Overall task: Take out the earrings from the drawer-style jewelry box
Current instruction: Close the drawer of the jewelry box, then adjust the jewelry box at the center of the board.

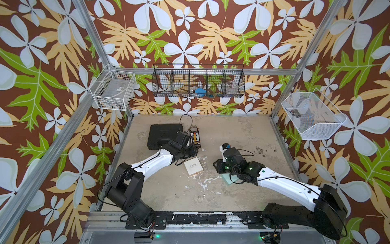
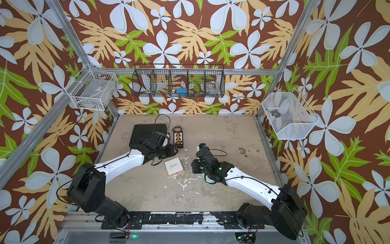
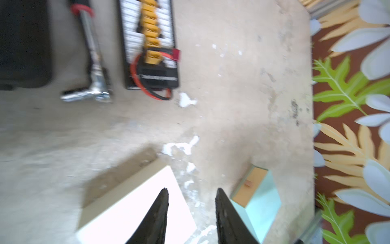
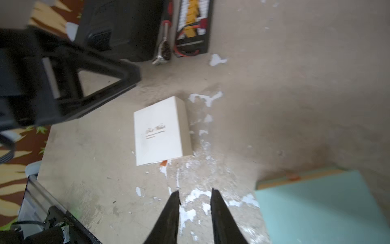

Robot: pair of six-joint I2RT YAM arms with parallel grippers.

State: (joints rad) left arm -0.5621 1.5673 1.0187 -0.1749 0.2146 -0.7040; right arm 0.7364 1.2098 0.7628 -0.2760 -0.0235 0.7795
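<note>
In both top views one white box (image 1: 193, 166) lies flat mid-table (image 1: 242, 135), lid up, with faint script on it. The earrings (image 1: 201, 197) lie on the bare table in front of the box, well apart from it, between the two arm bases. They are a small cluster of shiny specks (image 2: 180, 196), too tiny to count or to pair. The left arm (image 1: 152, 160) and the right arm (image 1: 287, 186) both reach inward, and how their tips stand cannot be read from here. The right arm covers most of one mint-green box (image 1: 226, 180). Behind are one black case (image 1: 164, 136) and one charger board (image 1: 195, 137). Three wire baskets hang on the walls.

The left wrist view is blurred. The left claw (image 3: 192, 190) is released, its fingers apart over a corner of the box (image 3: 135, 211) with nothing between them. The mint-green box shows a tan end with an orange tab. One ratchet (image 3: 92, 55) lies between the case and the board (image 3: 149, 42). The earrings do not show here.

In the right wrist view the right claw (image 4: 195, 191) is released too, empty, above paint flecks. The box (image 4: 160, 131) shows an orange tab at its near edge. The mint-green box is cut off by the frame edge. No earring can be told from the flecks.
</note>
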